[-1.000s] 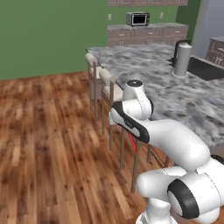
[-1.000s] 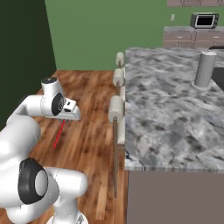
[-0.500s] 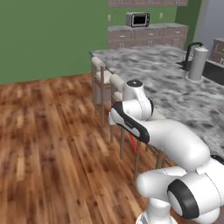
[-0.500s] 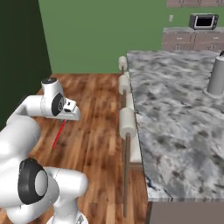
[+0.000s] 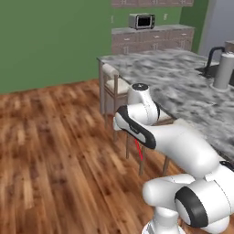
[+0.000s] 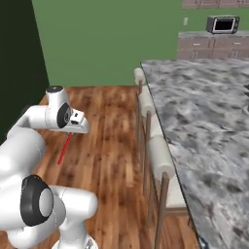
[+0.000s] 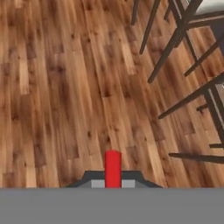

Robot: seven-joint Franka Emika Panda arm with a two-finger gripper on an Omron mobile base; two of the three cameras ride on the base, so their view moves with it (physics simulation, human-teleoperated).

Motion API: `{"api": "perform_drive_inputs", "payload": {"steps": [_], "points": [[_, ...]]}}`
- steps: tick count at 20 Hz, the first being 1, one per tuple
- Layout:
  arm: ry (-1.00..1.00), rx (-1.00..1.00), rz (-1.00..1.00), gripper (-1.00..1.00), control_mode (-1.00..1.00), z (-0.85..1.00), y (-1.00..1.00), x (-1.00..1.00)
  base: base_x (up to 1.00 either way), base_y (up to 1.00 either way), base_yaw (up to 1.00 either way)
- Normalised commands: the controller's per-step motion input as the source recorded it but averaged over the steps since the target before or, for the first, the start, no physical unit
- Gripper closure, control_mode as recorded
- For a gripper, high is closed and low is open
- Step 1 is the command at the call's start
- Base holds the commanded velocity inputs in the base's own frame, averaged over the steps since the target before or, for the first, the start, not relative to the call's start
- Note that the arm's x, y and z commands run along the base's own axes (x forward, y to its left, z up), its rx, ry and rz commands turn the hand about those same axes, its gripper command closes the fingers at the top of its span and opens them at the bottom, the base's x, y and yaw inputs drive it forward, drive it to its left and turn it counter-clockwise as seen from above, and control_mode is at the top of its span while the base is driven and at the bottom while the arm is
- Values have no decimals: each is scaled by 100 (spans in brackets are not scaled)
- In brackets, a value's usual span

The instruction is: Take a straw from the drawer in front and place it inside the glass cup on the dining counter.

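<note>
Already the fetching half looks done: in the left base view, at frame centre, the straw (image 5: pixel 138 150) hangs below the arm, while the dining counter (image 5: pixel 183 87) stretches across the upper right with a tall grey cylinder (image 5: pixel 223 71) at its far edge. From the right base view the gripper (image 6: pixel 74 128) sits at left centre, the straw slanting down beneath it over the wooden floor (image 6: pixel 107 146), the counter filling the right side. Lastly, in the hand view the fingers are clamped together on the straw at bottom centre, stool legs (image 7: pixel 183 39) at upper right; carrying it to the glass cup is what I judge remains.
</note>
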Motion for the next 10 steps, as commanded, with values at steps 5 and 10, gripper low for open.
{"api": "perform_drive_inputs", "payload": {"steps": [5, 10], "points": [[0, 0, 0, 100, 100, 0, 0, 0, 58, 62, -18], [0, 0, 0, 100, 100, 0, 0, 0, 65, 67, -22]]}}
